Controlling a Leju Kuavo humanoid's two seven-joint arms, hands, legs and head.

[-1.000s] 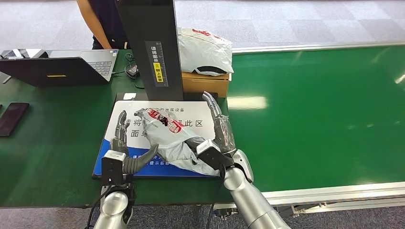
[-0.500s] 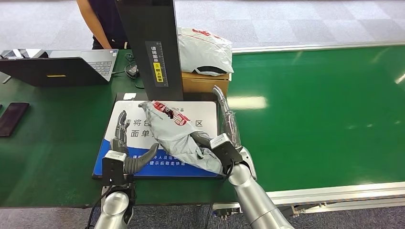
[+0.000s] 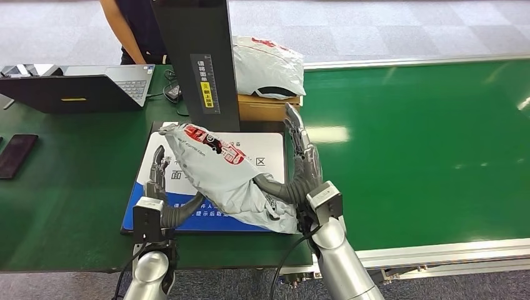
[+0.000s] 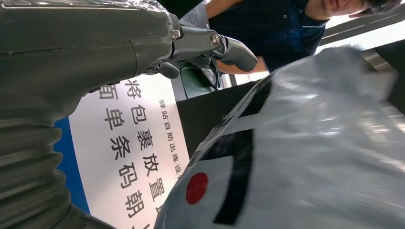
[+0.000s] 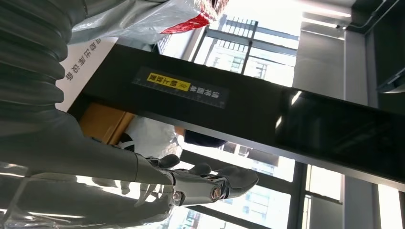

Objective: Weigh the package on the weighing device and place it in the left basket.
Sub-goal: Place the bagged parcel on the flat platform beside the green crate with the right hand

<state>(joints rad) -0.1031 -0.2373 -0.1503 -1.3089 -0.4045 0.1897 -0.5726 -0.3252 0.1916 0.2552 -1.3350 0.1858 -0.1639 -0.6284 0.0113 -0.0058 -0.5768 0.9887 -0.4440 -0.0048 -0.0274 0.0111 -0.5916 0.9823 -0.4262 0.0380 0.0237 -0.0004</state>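
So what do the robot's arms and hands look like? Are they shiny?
Yes, the arms are shiny silver tubes. Each wrist carries a black box with a white label and thin black cables. The left hand and right hand have grey ribbed covers, a thick grey thumb and darker, slim fingers tipped in silver. Small screws show at the fingers in the wrist views.
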